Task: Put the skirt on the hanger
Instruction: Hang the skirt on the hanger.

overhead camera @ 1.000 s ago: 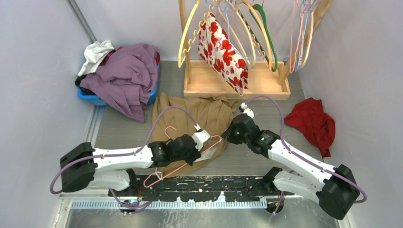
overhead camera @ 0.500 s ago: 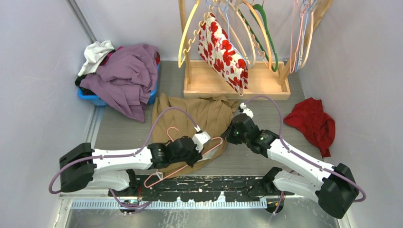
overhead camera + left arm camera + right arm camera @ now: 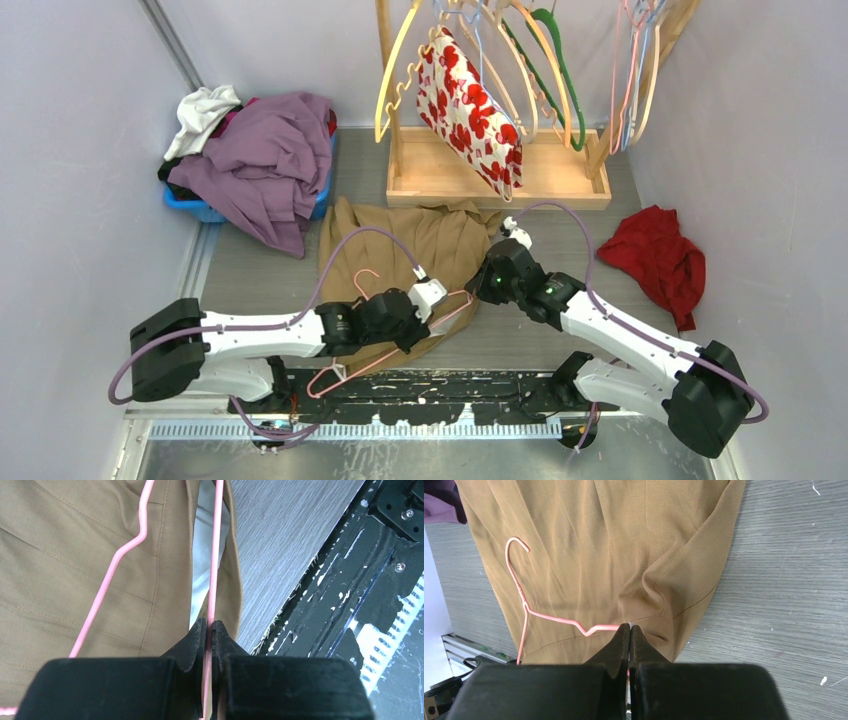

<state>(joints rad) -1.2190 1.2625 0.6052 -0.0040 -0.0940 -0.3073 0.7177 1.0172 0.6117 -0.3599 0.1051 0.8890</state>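
Both grippers are pinched tight: left gripper (image 3: 209, 625) clamps one wire of the pink wire hanger (image 3: 216, 555), right gripper (image 3: 629, 627) is closed on a puckered fold at the edge of the tan skirt (image 3: 430, 240), where the hanger's wire meets its tips. Skirt lies spread on the grey table (image 3: 260, 275), between the arms and the wooden rack (image 3: 500, 185). Hanger rests on the skirt, the held wire running over a slit showing white lining.

Nothing legible anywhere: no words, labels, brands or numbers to be made out on the skirt (image 3: 440, 240), the hanger (image 3: 214, 555) or the wooden rack (image 3: 500, 187).
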